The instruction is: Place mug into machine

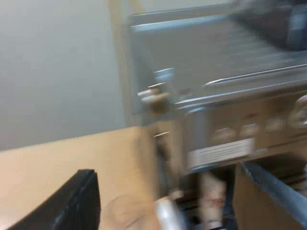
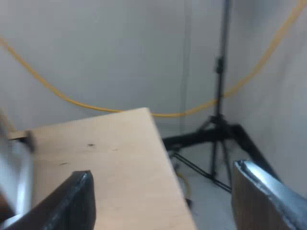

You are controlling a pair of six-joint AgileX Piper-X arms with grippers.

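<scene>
While left gripper (image 1: 167,168), at machine (image 1: 225,72), and right gripper (image 2: 162,170), over desk (image 2: 110,158) corner, gape empty, placing looks unstarted.

Espresso machine (image 1: 225,62) silver – table (image 2: 105,153) pale wood – tripod (image 2: 219,125) black, cord (image 2: 96,108) yellow.

The left gripper (image 1: 165,170), jaws apart, faces the espresso machine (image 1: 225,96) on the table (image 1: 57,160).

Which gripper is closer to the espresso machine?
Left. The left gripper hangs open at the front of the espresso machine; the right gripper hangs open over the table edge, facing a tripod.
</scene>
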